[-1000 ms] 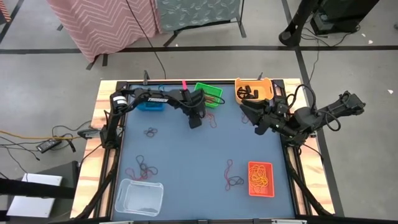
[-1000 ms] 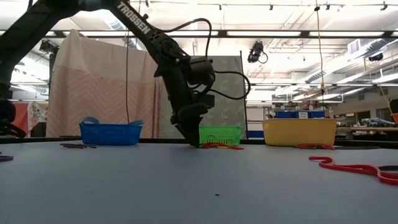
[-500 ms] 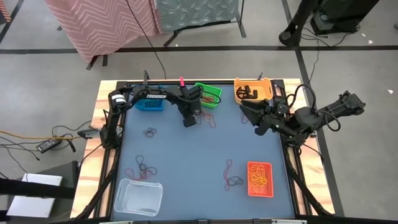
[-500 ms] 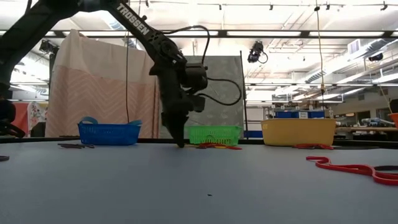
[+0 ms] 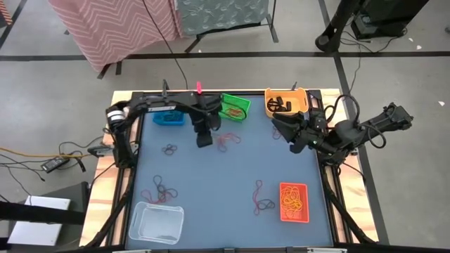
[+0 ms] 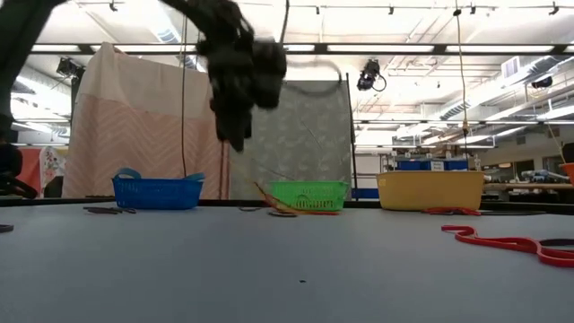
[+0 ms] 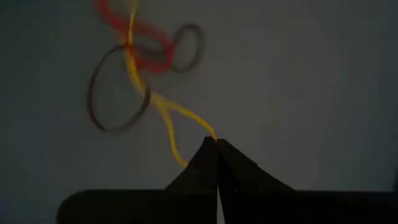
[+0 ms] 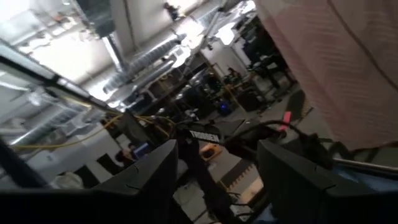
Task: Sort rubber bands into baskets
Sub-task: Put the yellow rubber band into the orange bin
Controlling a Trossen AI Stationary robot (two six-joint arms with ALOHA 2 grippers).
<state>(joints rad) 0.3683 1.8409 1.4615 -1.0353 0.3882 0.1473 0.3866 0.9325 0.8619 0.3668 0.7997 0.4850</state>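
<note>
Rubber bands lie scattered over my blue table (image 5: pixel 211 183). My left gripper (image 7: pixel 216 149) has its fingers pinched together on a yellow band (image 7: pixel 166 115), lifted above the table between the blue basket (image 5: pixel 169 117) and the green basket (image 5: pixel 235 107). That yellow band is stretched and runs down into a small tangle of red and dark bands (image 5: pixel 226 140) on the table just beside the green basket. In the low view I see it slanting up from the tangle in front of the green basket. More dark and red bands lie near the clear basket (image 5: pixel 157 223), and orange ones fill the red-orange basket (image 5: pixel 294 202). My right gripper (image 5: pixel 287 129) waits near the yellow-orange basket (image 5: pixel 286 102), fingers spread apart, holding nothing.
</note>
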